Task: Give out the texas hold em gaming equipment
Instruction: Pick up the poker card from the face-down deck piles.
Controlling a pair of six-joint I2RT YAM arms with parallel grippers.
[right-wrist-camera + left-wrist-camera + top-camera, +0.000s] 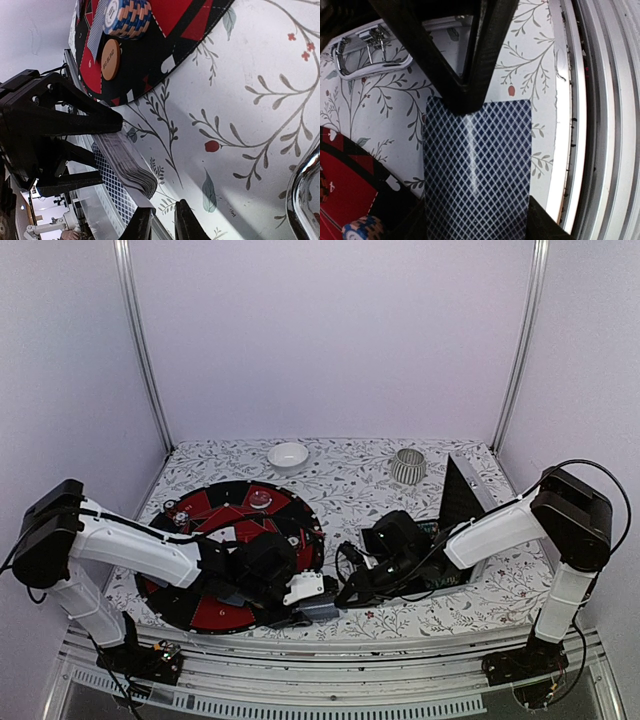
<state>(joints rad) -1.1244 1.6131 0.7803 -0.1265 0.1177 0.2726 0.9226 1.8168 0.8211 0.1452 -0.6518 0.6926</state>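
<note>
A deck of playing cards (477, 170) with blue diamond-patterned backs hangs just above the flowered tablecloth, by the front edge. My left gripper (476, 226) is shut on its long sides. In the top view the deck (320, 609) sits between both arms. My right gripper (161, 221) meets the deck's free end (125, 160), its fingers close together with a narrow bare gap. One card's corner rests on its left fingertip (142, 222). A stack of striped poker chips (127, 17) and an orange button disc (110, 59) lie on the round black-and-red mat (200, 510).
A white bowl (288, 455) and a ribbed grey cup (407, 466) stand at the back. An open case with a raised black lid (460, 495) lies under the right arm; its chrome latch (370, 50) is near the deck. The table's metal front rail (600, 125) runs close by.
</note>
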